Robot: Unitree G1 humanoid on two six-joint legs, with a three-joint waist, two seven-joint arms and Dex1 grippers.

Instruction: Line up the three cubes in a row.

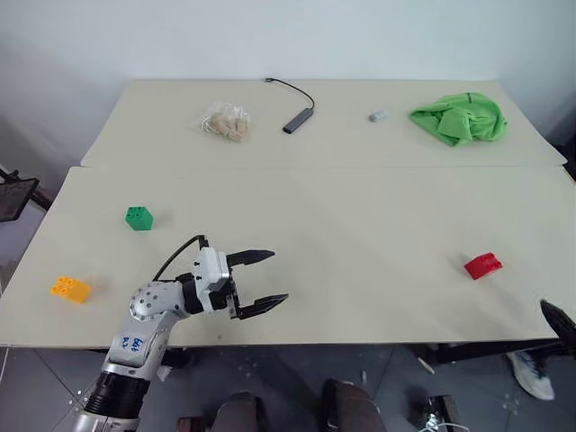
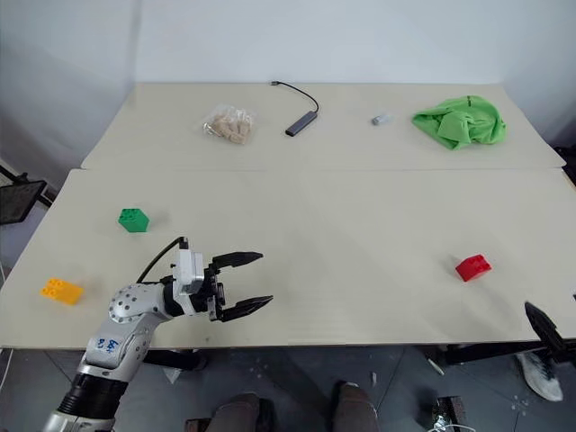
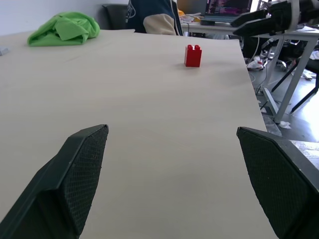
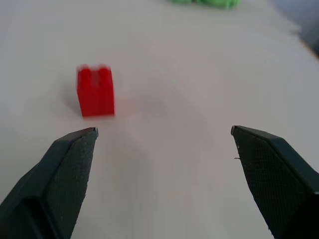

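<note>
Three cubes lie far apart on the near table (image 1: pixel 360 225). The green cube (image 1: pixel 139 218) is at the left, the orange-yellow cube (image 1: pixel 70 288) sits near the front left corner, and the red cube (image 1: pixel 482 265) is at the right. My left gripper (image 1: pixel 279 275) hovers open and level over the front edge, pointing right toward the distant red cube (image 3: pixel 193 55), with nothing between its fingers. My right gripper (image 4: pixel 164 130) stands open and empty just short of the red cube (image 4: pixel 95 92), which sits off toward one finger. One of its fingers (image 1: pixel 558 320) shows at the table's front right edge.
On the far table lie a clear bag of beige pieces (image 1: pixel 227 121), a grey hub with a black cable (image 1: pixel 299 119), a small grey piece (image 1: pixel 378 116) and a crumpled green cloth (image 1: pixel 459 117). A seam (image 1: pixel 315 166) runs between the two tables.
</note>
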